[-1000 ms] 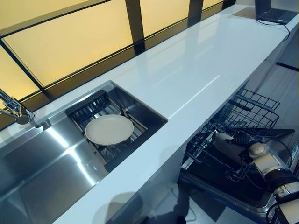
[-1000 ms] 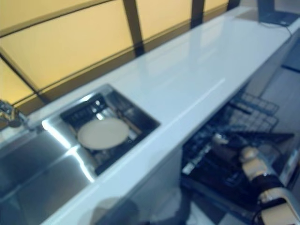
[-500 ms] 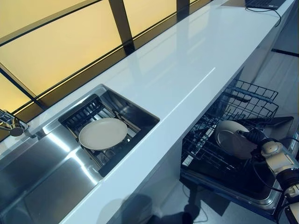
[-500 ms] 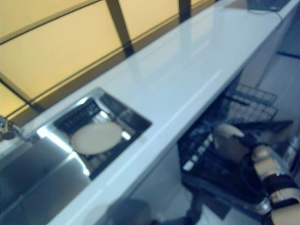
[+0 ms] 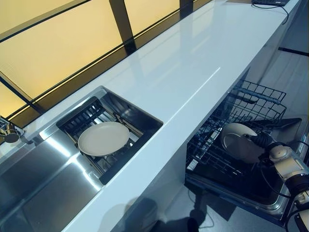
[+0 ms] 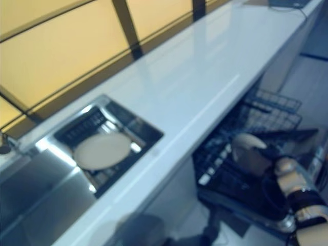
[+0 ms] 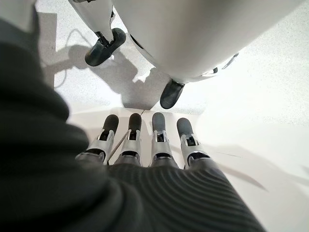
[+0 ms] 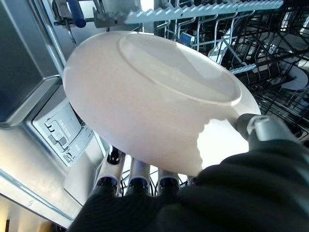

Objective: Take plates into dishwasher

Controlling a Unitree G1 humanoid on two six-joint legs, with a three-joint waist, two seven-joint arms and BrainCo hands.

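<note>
Hidden and cut-off parts around the sink and the open dishwasher

The white plate [image 8: 154, 96] covers most of the right hand's fingers [image 8: 140, 178]; only their bases show below its rim. The worktop [image 5: 193, 72] hides the far part of the dishwasher rack [image 5: 241, 116]. The faucet [image 5: 7, 133] is cut off at the left edge, and the laptop [image 5: 270, 2] at the far edge.

A plate [image 5: 104, 138] lies in the sink [image 5: 145, 116] set into the left of the bench [image 5: 193, 63]. Below the bench's right part, the dishwasher rack [image 5: 251, 108] stands pulled out. A second plate [image 5: 239, 141] sits over the rack, pinched by the right hand [image 5: 264, 141].
</note>
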